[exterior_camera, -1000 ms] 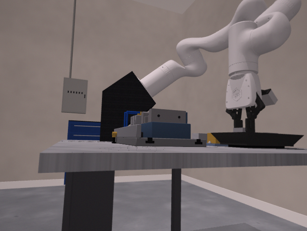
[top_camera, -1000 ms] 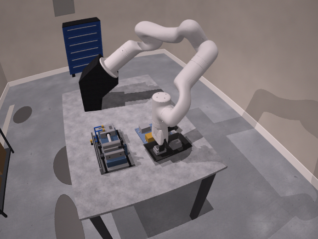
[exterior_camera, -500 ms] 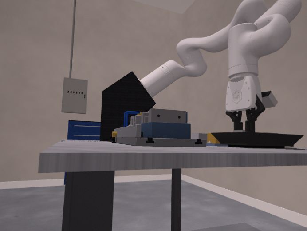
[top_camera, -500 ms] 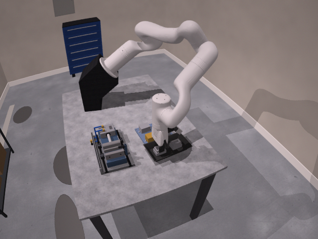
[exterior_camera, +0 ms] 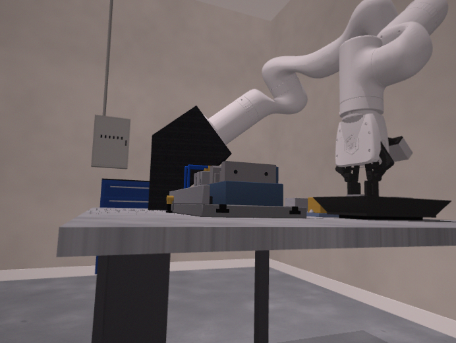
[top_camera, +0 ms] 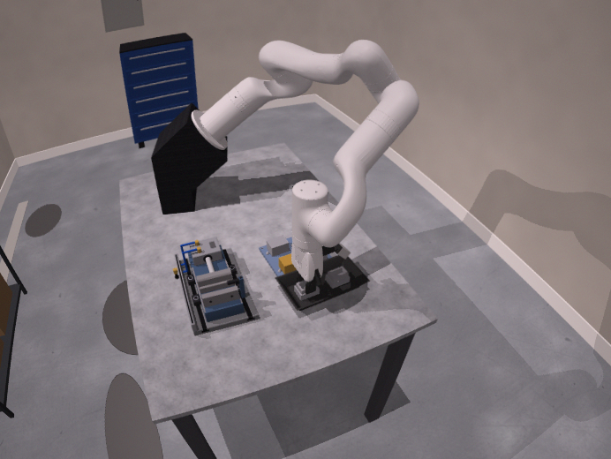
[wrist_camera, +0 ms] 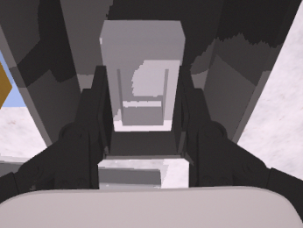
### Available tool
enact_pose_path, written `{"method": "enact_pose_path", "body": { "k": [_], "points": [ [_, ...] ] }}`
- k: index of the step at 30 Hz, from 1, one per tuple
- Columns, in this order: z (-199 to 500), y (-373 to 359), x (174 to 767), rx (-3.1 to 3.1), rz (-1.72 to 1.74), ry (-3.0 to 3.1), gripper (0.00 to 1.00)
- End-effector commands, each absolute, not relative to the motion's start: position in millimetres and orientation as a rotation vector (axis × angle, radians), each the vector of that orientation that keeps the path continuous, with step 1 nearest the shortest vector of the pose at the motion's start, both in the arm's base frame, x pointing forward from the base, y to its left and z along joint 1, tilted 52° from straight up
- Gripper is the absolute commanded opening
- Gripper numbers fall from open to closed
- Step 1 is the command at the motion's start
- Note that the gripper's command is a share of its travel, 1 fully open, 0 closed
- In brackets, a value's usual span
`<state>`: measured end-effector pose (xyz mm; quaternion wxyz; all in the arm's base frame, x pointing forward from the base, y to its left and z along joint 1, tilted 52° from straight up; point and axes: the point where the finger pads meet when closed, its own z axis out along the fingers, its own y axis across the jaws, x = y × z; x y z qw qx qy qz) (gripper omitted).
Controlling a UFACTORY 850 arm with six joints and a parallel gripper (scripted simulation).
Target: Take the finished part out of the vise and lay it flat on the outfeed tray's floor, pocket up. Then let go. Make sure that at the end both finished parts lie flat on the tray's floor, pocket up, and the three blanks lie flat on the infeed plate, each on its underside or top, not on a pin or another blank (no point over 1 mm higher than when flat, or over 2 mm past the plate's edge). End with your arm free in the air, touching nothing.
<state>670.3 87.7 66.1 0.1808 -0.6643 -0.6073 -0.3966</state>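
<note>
My gripper [top_camera: 306,289] points straight down into the black outfeed tray [top_camera: 323,287] and is shut on the finished part [wrist_camera: 144,93], a light grey block with a rectangular pocket facing up. In the wrist view the black fingers clamp its two long sides. The part [top_camera: 302,290] sits low at the tray's front left, at or just above the floor. In the side view the fingertips [exterior_camera: 362,189] dip below the tray's rim [exterior_camera: 381,206], hiding the part. The blue and grey vise [top_camera: 214,283] stands to the left with nothing in its jaws.
A second grey block [top_camera: 339,277] lies in the tray right of the gripper. A yellow block [top_camera: 286,264] and a grey block [top_camera: 277,244] sit on a blue mat behind the tray. The black arm pedestal [top_camera: 184,160] stands at the table's back.
</note>
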Motion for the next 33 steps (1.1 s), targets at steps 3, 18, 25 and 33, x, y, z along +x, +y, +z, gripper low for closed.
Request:
{"method": "enact_pose_path", "body": {
  "k": [3,18,25,33],
  "points": [
    [66.6,87.1,670.8,-1.877,-1.122,-1.715,0.0],
    [66.6,87.1,670.8,-1.877,-1.122,-1.715,0.69],
    [66.6,87.1,670.8,-1.877,-1.122,-1.715,0.69],
    [66.6,87.1,670.8,-1.877,-1.122,-1.715,0.69]
  ]
}}
